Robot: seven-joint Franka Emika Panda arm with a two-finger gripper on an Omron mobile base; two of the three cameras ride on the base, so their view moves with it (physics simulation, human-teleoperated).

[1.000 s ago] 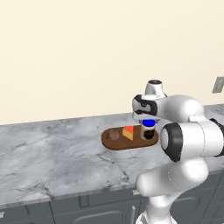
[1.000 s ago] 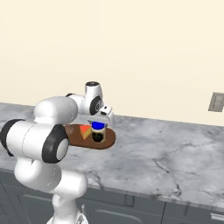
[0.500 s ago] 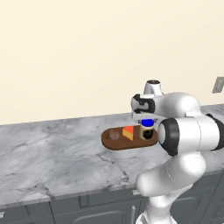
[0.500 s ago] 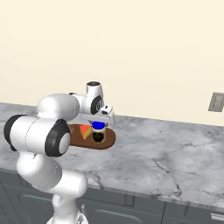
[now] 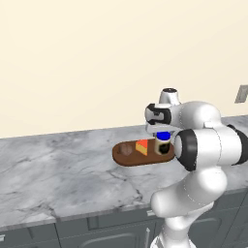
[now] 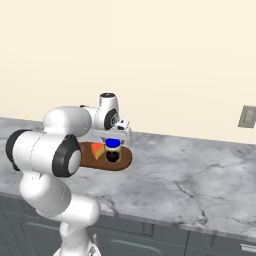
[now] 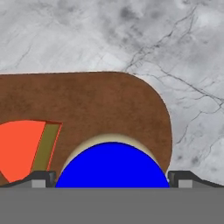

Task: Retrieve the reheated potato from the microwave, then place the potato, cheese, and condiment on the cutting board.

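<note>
Directly under the gripper (image 7: 112, 177), a beige condiment (image 5: 163, 144) with a round blue cap, standing upright on the dark brown oval cutting board (image 5: 129, 159). Jaws spread wide, one tip on each side of the cap and apart from it, holding nothing. Beside the bottle, toward the middle of the board, an orange-yellow cheese (image 5: 142, 147) wedge with a red side; past it, near the far end, the small dark-brown potato (image 5: 126, 149). Under the gripper, the rounded board end, with bare grey marble counter (image 5: 58, 174) beyond. Behind the hand, a plain cream wall (image 5: 97, 58).
</note>
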